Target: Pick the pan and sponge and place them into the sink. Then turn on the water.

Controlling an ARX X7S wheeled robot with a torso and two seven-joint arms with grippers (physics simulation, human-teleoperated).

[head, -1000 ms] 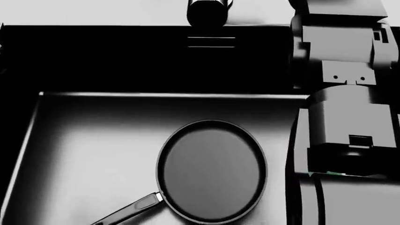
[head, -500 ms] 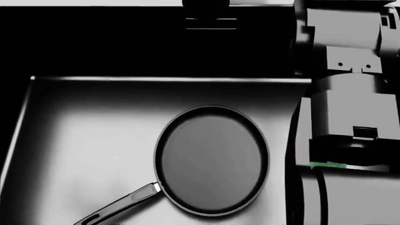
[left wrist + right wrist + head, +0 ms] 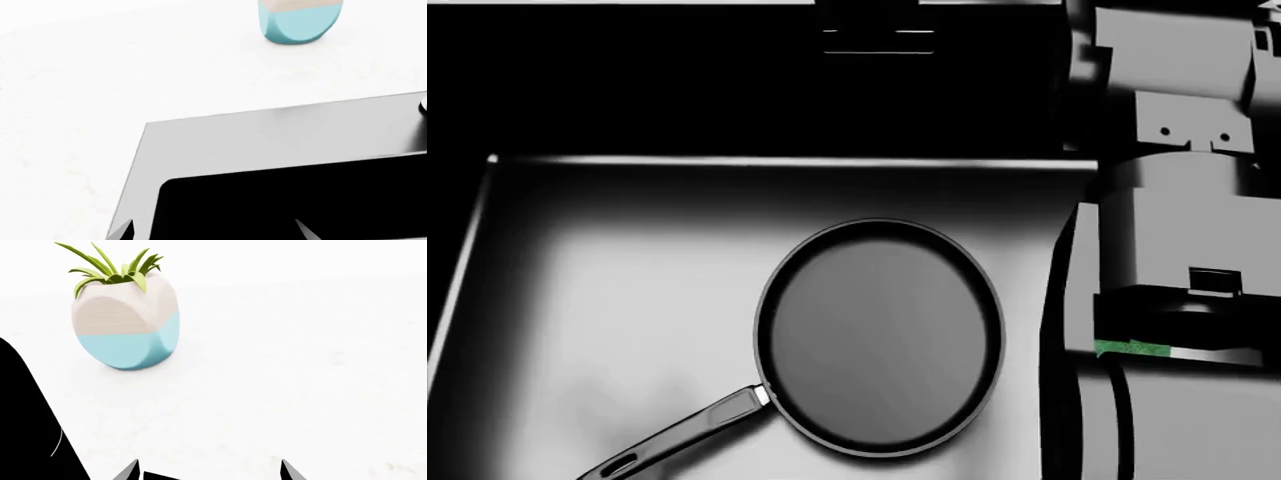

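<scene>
The black pan [image 3: 878,336] lies flat on the floor of the dark steel sink [image 3: 587,300], its slim handle [image 3: 681,437] pointing to the near left. A thin green strip [image 3: 1134,349], perhaps the sponge's top, peeks out from behind my right arm [image 3: 1174,240]; the rest is hidden. My left gripper [image 3: 213,232] is open and empty above the sink's corner rim [image 3: 267,135]. My right gripper [image 3: 208,471] is open and empty above the white counter. Neither gripper shows in the head view.
A blue and beige plant pot [image 3: 125,322] stands on the white counter; it also shows in the left wrist view [image 3: 300,20]. The overflow slot [image 3: 878,40] and the faucet's dark base [image 3: 868,12] sit at the sink's far wall. My right arm covers the sink's right side.
The head view has tilted down: the sink, the pan and my right arm sit higher in the picture. The green strip by my right arm shows more. The pan has not moved in the sink.
</scene>
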